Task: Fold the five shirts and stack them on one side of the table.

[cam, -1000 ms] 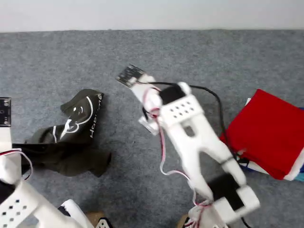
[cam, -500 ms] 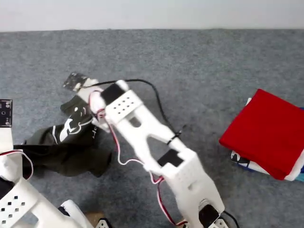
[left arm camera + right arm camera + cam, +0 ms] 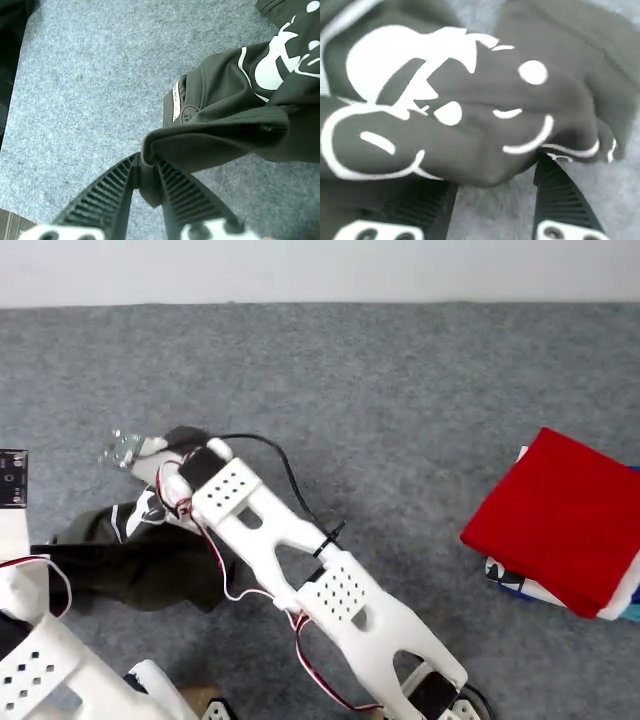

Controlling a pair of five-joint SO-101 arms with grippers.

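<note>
A dark olive shirt (image 3: 150, 565) with a white print lies crumpled at the table's left side. My left gripper (image 3: 146, 186) is shut on a fold of the shirt's (image 3: 240, 115) edge, by the near-left corner. The right arm stretches from the front edge across to the shirt's far end. There the right gripper (image 3: 492, 197) stands open, its fingers (image 3: 560, 195) straddling the printed bulge of the shirt (image 3: 450, 105). A stack of folded shirts with a red one (image 3: 555, 520) on top rests at the right edge.
The grey carpeted table top (image 3: 400, 390) lies bare in the middle and along the back. The right arm's white links (image 3: 320, 590) and cable cross the front middle. A pale wall runs behind the far edge.
The right arm has swung left from the table's middle to over the dark shirt's far end. The left arm and its hold on the shirt have stayed put.
</note>
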